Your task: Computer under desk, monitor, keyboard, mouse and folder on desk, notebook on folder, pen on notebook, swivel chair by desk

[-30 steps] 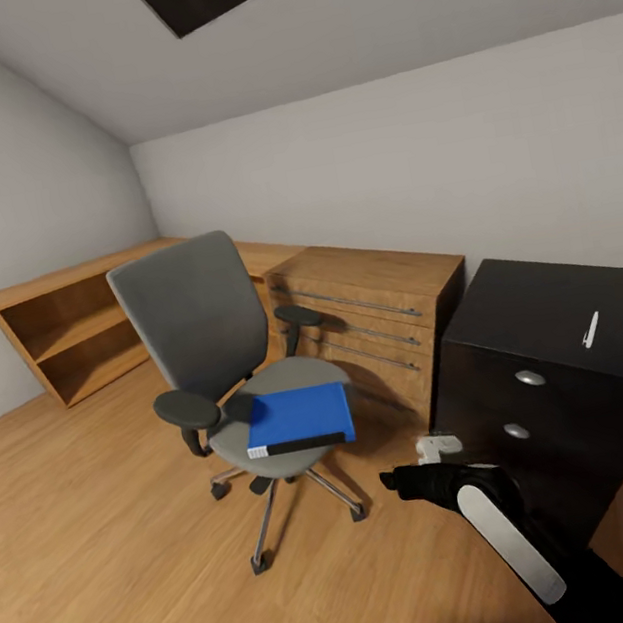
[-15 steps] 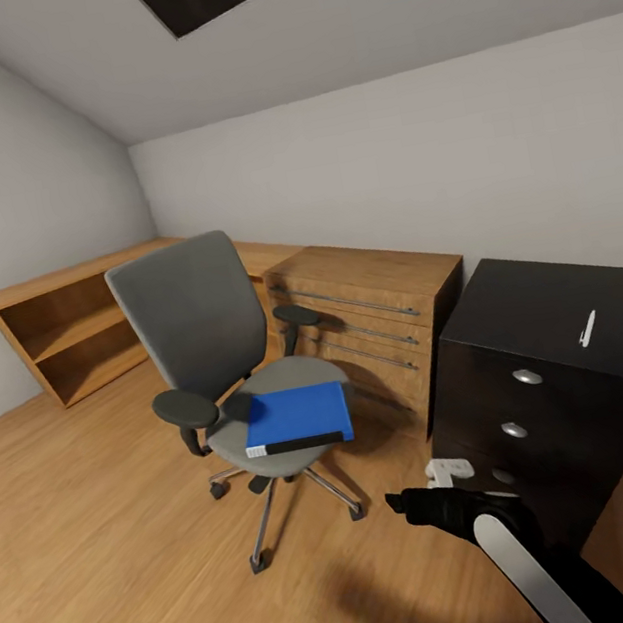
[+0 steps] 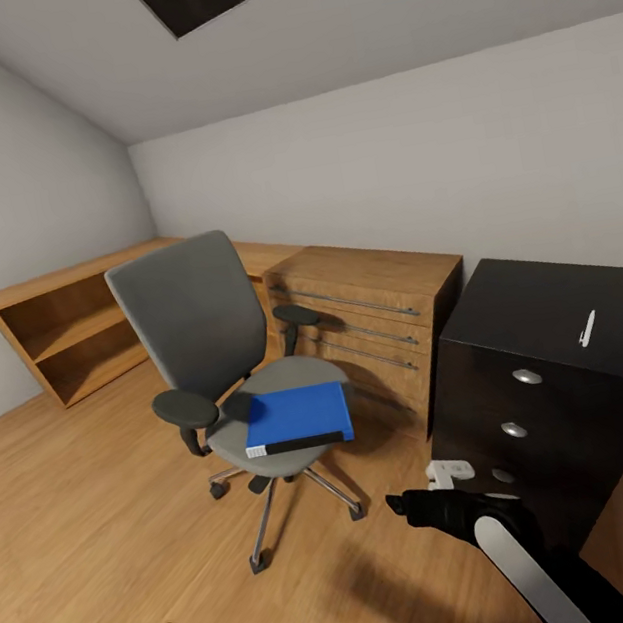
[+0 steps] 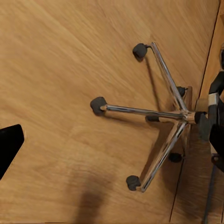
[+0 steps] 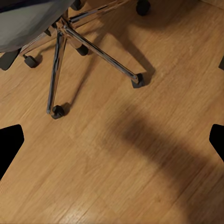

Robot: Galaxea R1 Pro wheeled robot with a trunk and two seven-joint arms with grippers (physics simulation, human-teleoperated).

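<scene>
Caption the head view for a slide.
Blue folder lies on the grey swivel chair beside the black desk, where a pen rests.

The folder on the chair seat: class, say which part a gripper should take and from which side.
Probably the folder's dark spine edge, which faces the robot near the seat's front rim. Come from the front, fingers above and below: it lies flat, and the chair back and armrests block the other sides.
</scene>
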